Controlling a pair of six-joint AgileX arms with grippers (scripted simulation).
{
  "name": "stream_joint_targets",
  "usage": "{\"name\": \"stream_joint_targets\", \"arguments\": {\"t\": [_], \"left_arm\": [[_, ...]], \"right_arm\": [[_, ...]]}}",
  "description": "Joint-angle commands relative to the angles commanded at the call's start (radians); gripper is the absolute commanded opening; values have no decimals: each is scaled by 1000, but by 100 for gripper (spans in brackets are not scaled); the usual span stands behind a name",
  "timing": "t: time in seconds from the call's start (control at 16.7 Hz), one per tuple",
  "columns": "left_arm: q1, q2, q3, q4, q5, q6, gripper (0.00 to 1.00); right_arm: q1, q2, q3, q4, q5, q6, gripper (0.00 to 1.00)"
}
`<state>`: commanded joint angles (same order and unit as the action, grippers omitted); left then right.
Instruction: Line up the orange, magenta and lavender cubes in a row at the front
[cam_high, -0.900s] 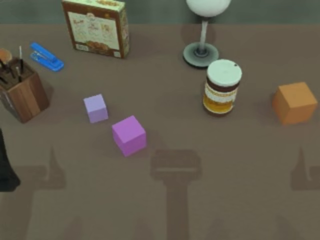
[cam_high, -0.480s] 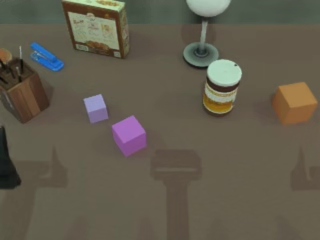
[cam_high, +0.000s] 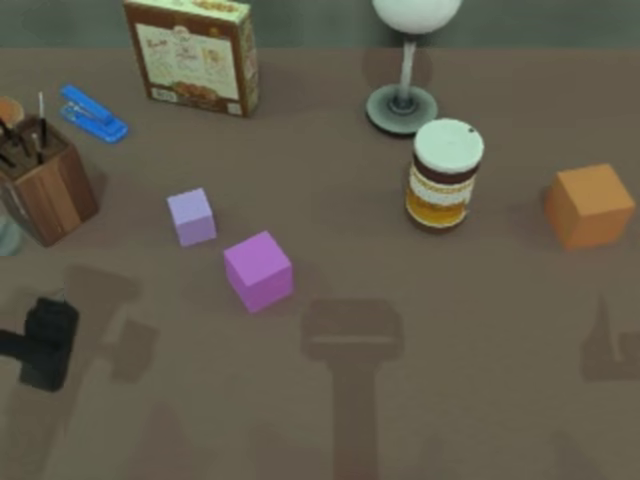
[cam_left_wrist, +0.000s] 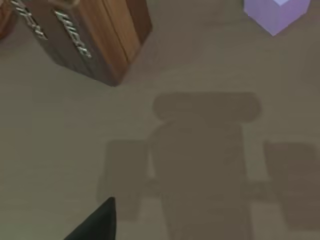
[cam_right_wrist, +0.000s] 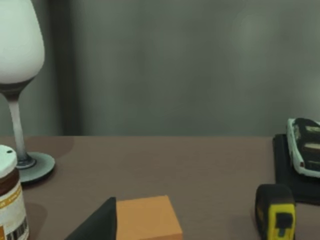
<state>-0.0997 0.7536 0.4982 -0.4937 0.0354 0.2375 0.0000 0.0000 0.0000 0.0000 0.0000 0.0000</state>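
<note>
The orange cube sits at the table's right, past the jar, and also shows as the orange cube in the right wrist view. The magenta cube lies left of centre, and the smaller lavender cube lies just behind it to the left. My left gripper hovers near the left front, open and empty, with one dark fingertip showing. The lavender cube is far ahead of it. My right gripper is outside the top view, open, and holds nothing.
A wooden utensil block, a blue stapler and a cereal box stand at the back left. A jar and a white-bowled glass stand right of centre. A yellow tape measure and a toy car lie beyond the orange cube.
My left arm has swung in from the left edge toward the table, and its gripper now shows only in part. The cubes and the right arm have not moved.
</note>
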Motion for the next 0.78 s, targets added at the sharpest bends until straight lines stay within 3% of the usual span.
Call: {"name": "stream_joint_targets", "arguments": {"t": [0.48,0.78], "left_arm": [[-97,877,606,-521,-18,306,100],[-140,1313,1059,-726,-33,493,100]], "right_arm": [[0,0,0,0,0,0,100],[0,0,0,0,0,0,100]]}}
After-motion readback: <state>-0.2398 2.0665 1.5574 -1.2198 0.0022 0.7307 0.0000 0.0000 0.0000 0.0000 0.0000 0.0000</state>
